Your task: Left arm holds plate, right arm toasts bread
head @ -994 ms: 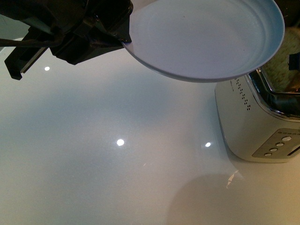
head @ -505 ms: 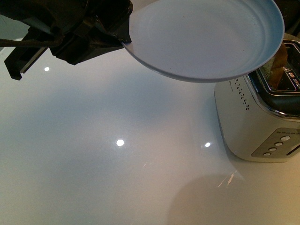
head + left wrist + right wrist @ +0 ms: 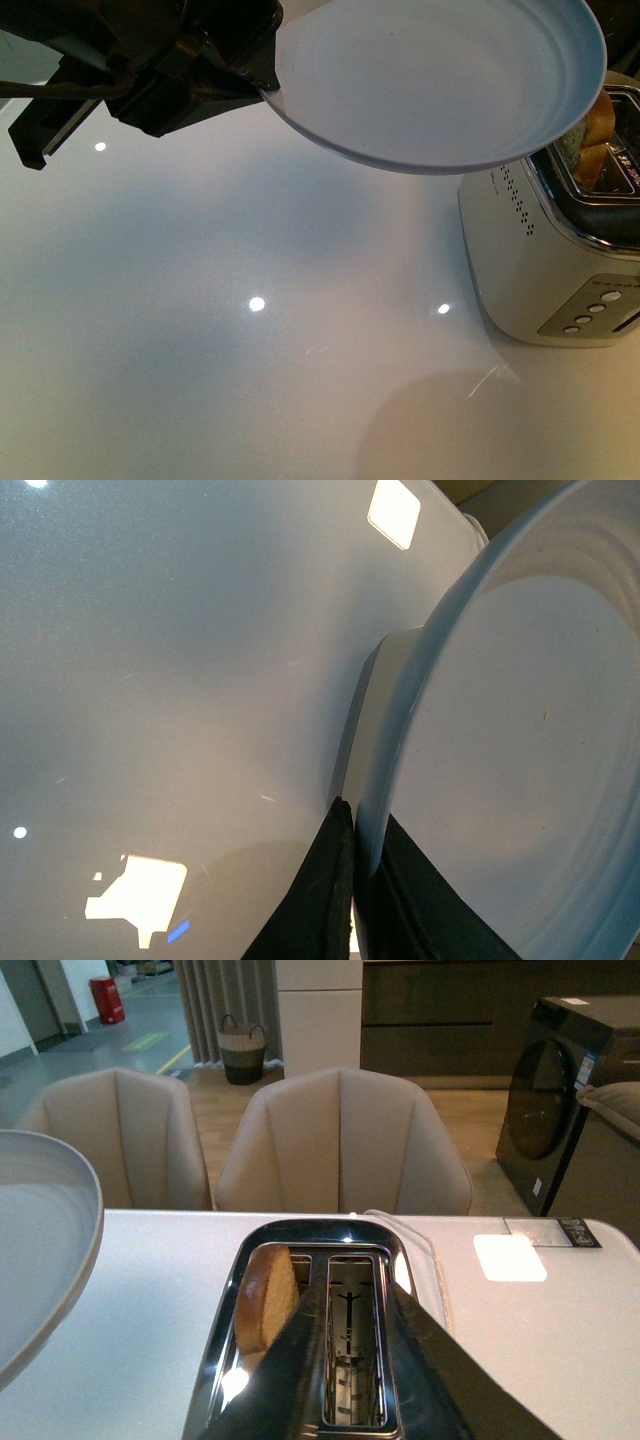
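My left gripper [image 3: 262,88] is shut on the rim of the pale grey-blue plate [image 3: 440,80] and holds it tilted above the white table, next to the toaster [image 3: 545,265]. In the left wrist view its black fingers [image 3: 325,900] pinch the plate's rim [image 3: 400,740]. The bread [image 3: 598,130] stands in one toaster slot, its top sticking out. In the right wrist view my open right gripper [image 3: 350,1370] hangs above the toaster [image 3: 225,1360], its jaws over the empty slot, the bread [image 3: 265,1295] beside one finger. The plate's edge [image 3: 45,1250] shows there too.
The glossy white table [image 3: 250,350] spreads below the plate. The toaster has buttons on its side [image 3: 590,310]. Beyond the table's far edge stand two beige chairs [image 3: 340,1140], a basket [image 3: 243,1052] and a dark appliance [image 3: 575,1100].
A blurred shape over the toaster's top has gone, and the bread now shows in the slot. The plate and left gripper have stayed still.
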{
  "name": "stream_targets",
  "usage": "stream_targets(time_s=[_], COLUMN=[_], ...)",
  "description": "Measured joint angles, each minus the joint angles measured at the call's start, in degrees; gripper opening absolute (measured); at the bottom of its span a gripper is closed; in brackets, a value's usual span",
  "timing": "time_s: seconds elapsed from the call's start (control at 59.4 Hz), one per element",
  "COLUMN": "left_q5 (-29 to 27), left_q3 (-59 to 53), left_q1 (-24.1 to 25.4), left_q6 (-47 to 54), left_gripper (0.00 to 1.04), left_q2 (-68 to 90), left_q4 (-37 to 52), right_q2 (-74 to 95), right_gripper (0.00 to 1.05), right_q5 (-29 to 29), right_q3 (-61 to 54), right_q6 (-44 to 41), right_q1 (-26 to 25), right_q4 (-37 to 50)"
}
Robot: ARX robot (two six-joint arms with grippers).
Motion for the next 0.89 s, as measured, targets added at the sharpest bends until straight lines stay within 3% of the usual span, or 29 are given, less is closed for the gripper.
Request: stream_targets(time_s=[0.067,0.404,0.505,0.893], left_q5=[0.07,0.00,0.02,0.00], left_q3=[0.00,0.00,0.00,0.00], left_q1=[0.00,0.00,0.00,0.00], left_q6=[0.00,0.00,0.00,0.02], left_gripper=[0.03,0.03,0.03,0.03], left_q2=[0.00,0.00,0.00,-0.02], left_q4=[0.00,0.00,0.00,0.00], right_q2=[-2.40,-15.23,-16.59,-30.10], right_gripper=[0.02,0.02,0.02,0.02], right_q5=[0.00,-0.02,-0.13,-0.13], right_q3=[-1.20,-6.12,-8.04,-8.07], right_q6=[-0.09,-0.17,-0.15,-0.17], right_q1=[0.00,0.00,0.00,0.00], right_q4=[-0.94,-8.87,-7.85,-20.33])
